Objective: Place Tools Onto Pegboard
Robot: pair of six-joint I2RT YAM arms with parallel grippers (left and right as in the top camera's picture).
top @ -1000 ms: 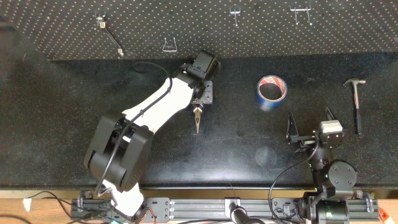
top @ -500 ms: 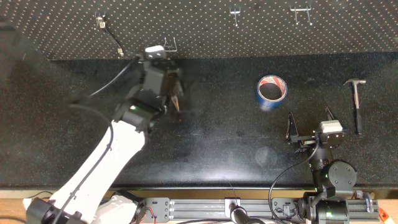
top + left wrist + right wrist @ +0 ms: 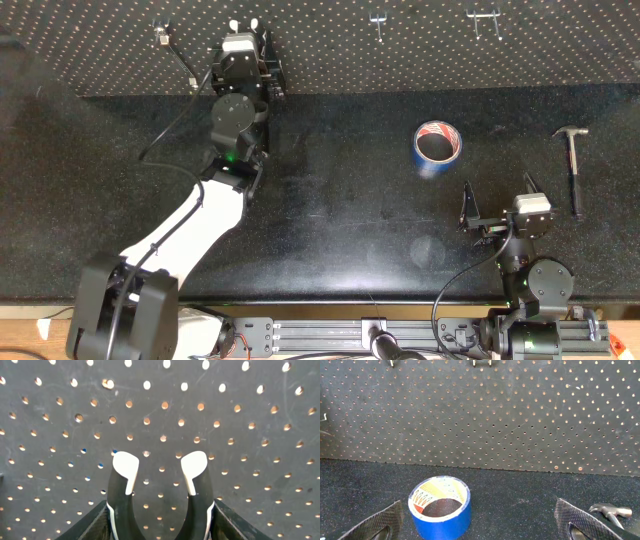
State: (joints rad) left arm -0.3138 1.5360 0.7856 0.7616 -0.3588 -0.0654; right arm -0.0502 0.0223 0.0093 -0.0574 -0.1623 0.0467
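Note:
My left gripper [image 3: 246, 62] is raised against the pegboard [image 3: 330, 40] and is shut on a pair of pliers [image 3: 125, 477]. The pliers' two black handles with white tips [image 3: 243, 23] point up at the board's holes, just off its face; their nose is hidden between my fingers [image 3: 97, 521]. On the table to the right lie a blue roll of tape [image 3: 437, 146] and a hammer [image 3: 573, 170]. My right gripper [image 3: 497, 205] stands open well above the table, in front of the tape [image 3: 440, 506], with nothing in it.
Two metal hooks [image 3: 377, 22] [image 3: 484, 22] stick out of the pegboard at upper right. A thin dark tool [image 3: 180, 60] hangs from a hook at upper left. The hammer [image 3: 611, 510] lies near the table's right side.
The left arm swung from mid-table up and to the left, carrying the pliers to the pegboard with handles now pointing upward. The right arm stayed still.

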